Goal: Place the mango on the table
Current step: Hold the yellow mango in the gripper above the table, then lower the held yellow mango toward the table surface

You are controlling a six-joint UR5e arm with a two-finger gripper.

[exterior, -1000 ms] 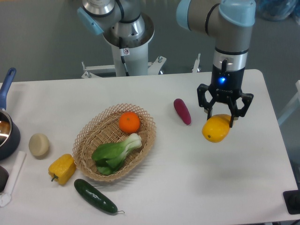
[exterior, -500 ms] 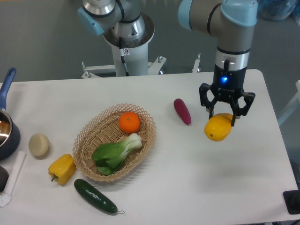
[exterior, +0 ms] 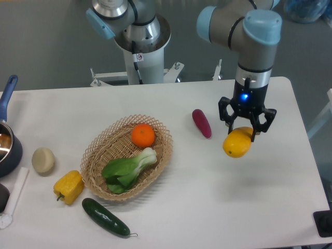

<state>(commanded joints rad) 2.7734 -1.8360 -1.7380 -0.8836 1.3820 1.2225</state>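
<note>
The mango (exterior: 237, 144) hangs in the end effector (exterior: 246, 132), whose fingers close on its upper end; the fruit tilts down to the left, above the white worktop (exterior: 218, 207) with a faint shadow beneath it, so it looks held clear of the surface. Against half a second ago, the end effector and mango sit slightly further left and the wrist has turned a little, so the fingers show at a different angle; the height is a little lower.

Taking the mango as the landmark: the purple eggplant (exterior: 202, 123) lies just to its left and a bit farther back, apart from it. Well to its left stands the wicker basket (exterior: 98, 150) holding the orange (exterior: 143, 135) and the bok choy (exterior: 128, 169). Beyond the basket lie the yellow bell pepper (exterior: 69, 187), the cucumber (exterior: 105, 217), a pale round potato (exterior: 43, 160) and, at the far left edge, a dark pot (exterior: 8, 148) with a blue handle.

Bare worktop spreads below and to the right of the mango, up to the right edge and the near edge
</note>
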